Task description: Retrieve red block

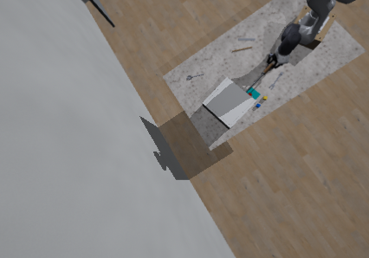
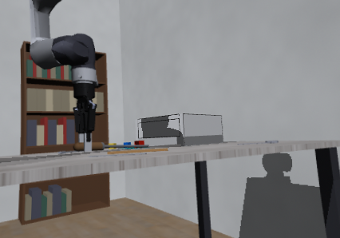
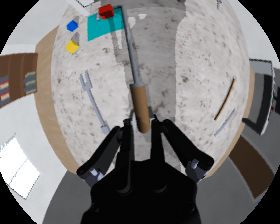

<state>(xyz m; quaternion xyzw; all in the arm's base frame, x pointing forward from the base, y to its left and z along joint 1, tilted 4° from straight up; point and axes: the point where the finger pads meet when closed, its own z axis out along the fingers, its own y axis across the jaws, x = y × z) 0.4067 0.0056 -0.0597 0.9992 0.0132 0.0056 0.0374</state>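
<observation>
The red block point(image 3: 106, 11) point(image 1: 249, 94) point(image 2: 139, 142) lies at the far edge of the teal square point(image 3: 103, 28) point(image 1: 255, 94), just in front of the white cabinet point(image 1: 229, 102) point(image 2: 201, 128). I cannot tell how much of the block is inside the square. My gripper point(image 3: 142, 112) point(image 1: 272, 61) point(image 2: 88, 136) is shut on the wooden handle of a long tool point(image 3: 141, 103) point(image 2: 92, 145) point(image 1: 268, 67). The tool's grey rod point(image 3: 131, 50) reaches along the table to the red block.
A blue block point(image 3: 72, 26) point(image 1: 258, 106) point(image 2: 127, 144) and a yellow block point(image 3: 72, 47) point(image 1: 264, 98) point(image 2: 112, 144) lie beside the teal square. A wrench point(image 3: 91, 96) point(image 1: 275, 80) lies left of the tool. More loose tools point(image 1: 241, 49) point(image 1: 194, 76) lie further off.
</observation>
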